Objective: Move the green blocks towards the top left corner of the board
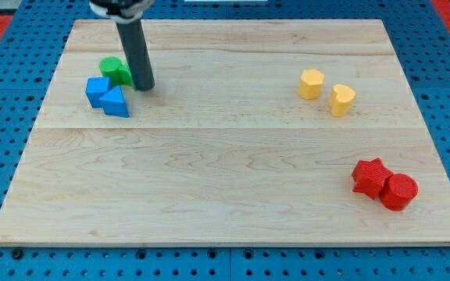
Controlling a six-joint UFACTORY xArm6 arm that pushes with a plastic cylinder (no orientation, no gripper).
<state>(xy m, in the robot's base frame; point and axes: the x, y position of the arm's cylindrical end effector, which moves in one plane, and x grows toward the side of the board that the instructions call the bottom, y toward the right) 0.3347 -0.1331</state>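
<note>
Two green blocks (116,70) sit close together near the board's upper left, partly hidden behind my rod. My tip (144,87) rests on the board right against their right side. Just below and left of them are a blue cube-like block (96,90) and a blue triangular block (116,102), touching each other and the green ones.
Two yellow blocks (312,83) (341,99) lie at the view's upper right. A red star block (369,176) and a red round block (398,191) touch at the lower right. The wooden board (225,226) lies on a blue pegboard.
</note>
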